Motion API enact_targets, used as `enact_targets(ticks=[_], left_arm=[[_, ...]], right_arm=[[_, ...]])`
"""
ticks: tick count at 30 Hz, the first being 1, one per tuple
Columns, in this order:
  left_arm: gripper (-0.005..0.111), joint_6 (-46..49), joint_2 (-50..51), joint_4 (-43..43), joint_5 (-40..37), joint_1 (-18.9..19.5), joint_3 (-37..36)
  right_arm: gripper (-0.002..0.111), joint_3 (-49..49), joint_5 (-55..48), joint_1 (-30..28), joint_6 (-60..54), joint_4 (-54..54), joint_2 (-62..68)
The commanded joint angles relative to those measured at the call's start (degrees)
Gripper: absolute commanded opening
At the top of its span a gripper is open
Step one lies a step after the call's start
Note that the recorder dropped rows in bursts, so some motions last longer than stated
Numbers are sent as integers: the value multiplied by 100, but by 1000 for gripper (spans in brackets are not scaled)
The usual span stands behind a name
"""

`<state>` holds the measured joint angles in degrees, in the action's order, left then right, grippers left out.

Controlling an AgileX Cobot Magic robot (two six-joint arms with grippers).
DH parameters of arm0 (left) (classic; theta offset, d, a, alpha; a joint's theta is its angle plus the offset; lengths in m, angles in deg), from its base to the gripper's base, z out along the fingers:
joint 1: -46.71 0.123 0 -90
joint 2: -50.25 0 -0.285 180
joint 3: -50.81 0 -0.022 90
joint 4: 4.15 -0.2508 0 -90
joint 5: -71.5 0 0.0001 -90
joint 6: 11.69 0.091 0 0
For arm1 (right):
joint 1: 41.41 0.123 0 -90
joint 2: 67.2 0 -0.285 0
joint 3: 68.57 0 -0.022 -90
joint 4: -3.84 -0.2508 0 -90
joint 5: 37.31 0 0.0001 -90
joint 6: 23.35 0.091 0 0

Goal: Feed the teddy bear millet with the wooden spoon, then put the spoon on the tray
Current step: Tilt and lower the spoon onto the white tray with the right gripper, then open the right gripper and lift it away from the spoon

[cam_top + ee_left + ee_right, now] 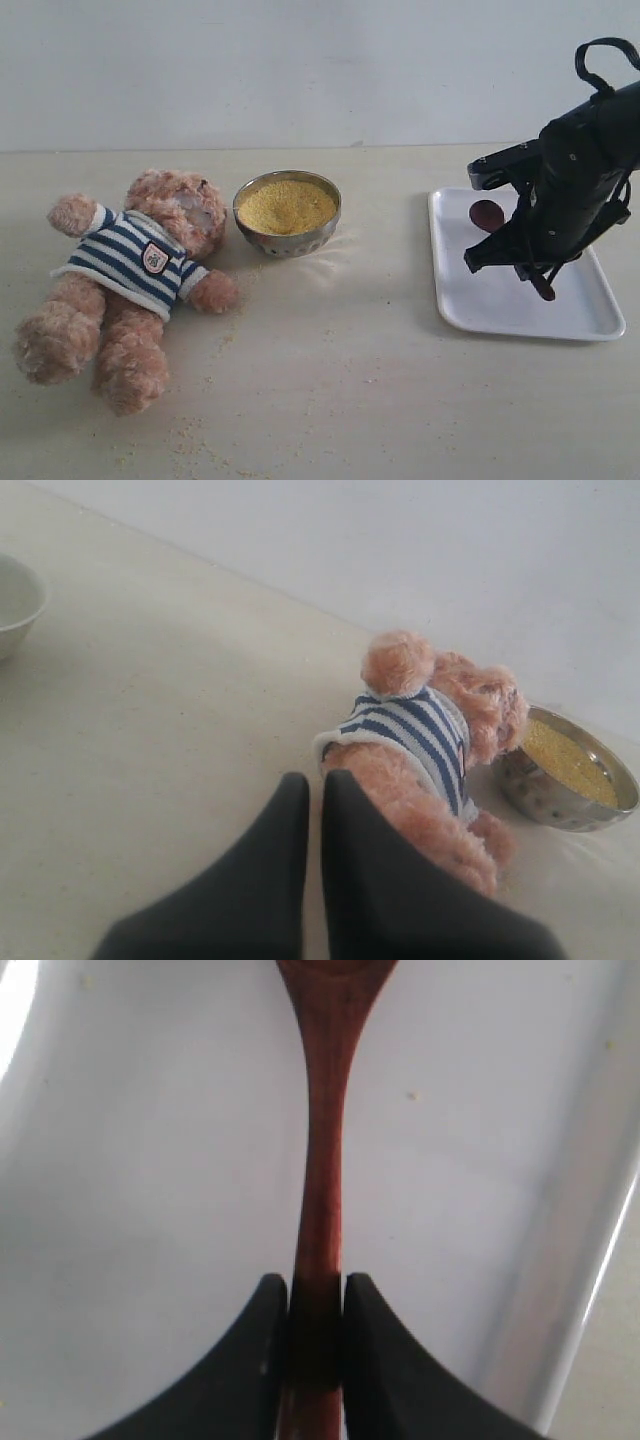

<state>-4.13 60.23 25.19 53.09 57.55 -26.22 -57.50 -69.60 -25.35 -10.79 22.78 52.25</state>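
Note:
The teddy bear (130,280) lies on its back at the left of the table in its striped shirt, also visible as the teddy bear (430,750) from the left wrist. Millet (286,206) fills a steel bowl (288,240) beside the bear's head. At the right, the white tray (500,300) has my right gripper (530,270) over it, shut on the handle of the wooden spoon (322,1160). The spoon's oval bowl (487,215) shows over the tray's far part. My left gripper (315,785) is shut and empty, out of the exterior view, near the bear's legs.
Stray millet grains (190,435) are scattered on the table in front of the bear and around the steel bowl. A pale bowl (15,605) shows at the edge of the left wrist view. A white wall stands behind the table.

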Motion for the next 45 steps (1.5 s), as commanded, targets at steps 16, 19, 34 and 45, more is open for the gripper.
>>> enact_targets(ticks=[16, 19, 34, 45], left_arm=[[5, -45, -109, -182, 101, -7, -19], [5, -45, -220, -421, 192, -7, -19], [5, -45, -220, -466, 217, 4, -19], [5, -45, -220, -466, 217, 4, -19]], right_arm=[[0, -17, 355, -479, -279, -519, -9], [0, -17, 381, -479, -304, -519, -9], [27, -17, 367, -491, -305, -507, -9], [41, -17, -426, -491, -161, -518, -471]])
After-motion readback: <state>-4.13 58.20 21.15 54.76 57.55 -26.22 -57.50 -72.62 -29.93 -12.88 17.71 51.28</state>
